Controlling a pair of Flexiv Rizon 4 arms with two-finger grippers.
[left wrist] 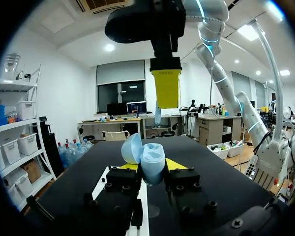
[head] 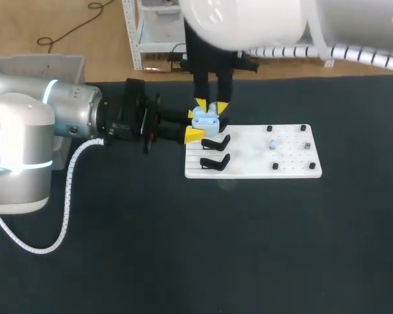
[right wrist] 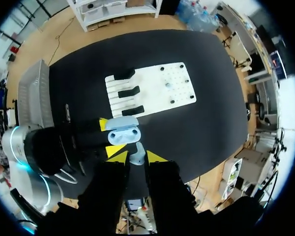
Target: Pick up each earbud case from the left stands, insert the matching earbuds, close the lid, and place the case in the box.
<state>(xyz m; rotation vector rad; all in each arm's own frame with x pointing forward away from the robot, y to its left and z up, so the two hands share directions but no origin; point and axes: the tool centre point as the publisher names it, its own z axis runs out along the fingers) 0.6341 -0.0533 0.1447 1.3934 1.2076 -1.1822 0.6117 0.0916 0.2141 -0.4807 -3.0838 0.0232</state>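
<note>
Black tabletop carries a white board near the middle of its far edge, with three black stands at the board's left end. Above the board's far left corner, the left gripper is clenched on a pale blue earbud case with its lid tipped open. Just over the case, the right gripper pinches a pale blue earbud. Beyond the table's far left corner stands the grey box.

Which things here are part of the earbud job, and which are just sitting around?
Job: open blue case; earbud above it; likely second earbud on white board; black stands; grey box.
Idle: board's black pegs; small grey piece.
</note>
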